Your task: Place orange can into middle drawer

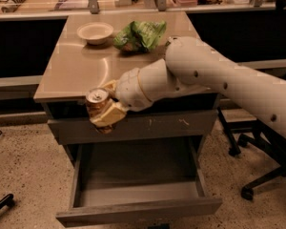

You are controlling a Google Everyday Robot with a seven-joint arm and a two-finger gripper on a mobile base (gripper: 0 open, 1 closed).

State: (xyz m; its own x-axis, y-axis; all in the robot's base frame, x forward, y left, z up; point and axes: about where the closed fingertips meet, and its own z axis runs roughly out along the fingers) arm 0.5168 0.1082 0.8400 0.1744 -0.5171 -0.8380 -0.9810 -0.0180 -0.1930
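Orange-brown drink can (97, 98) with the silver top sits at the left of your view, held in the air just off the front edge of the tan counter (76, 66) and roughly upright (its top faces up towards the camera). Your gripper (102, 107) is there with it, in front of the counter's front-left edge: the beige fingers (108, 116) are clamped around the can's body, one above and one below.

Directly behind, on the counter, you have a shallow cream bowl (95, 32), and to its right a crumpled green bag (140, 35). The thick white arm (219, 80) runs from the gripper up and off to the right.

Below the can is the closed grey drawer front with pale scratches (152, 127). Under that, the wide grey metal drawer (138, 213) is pulled well out towards you, its smooth floor showing; the can is above it and to its left side, not yet inside.

At the far right stands a black office chair base (271, 175) on the speckled floor.
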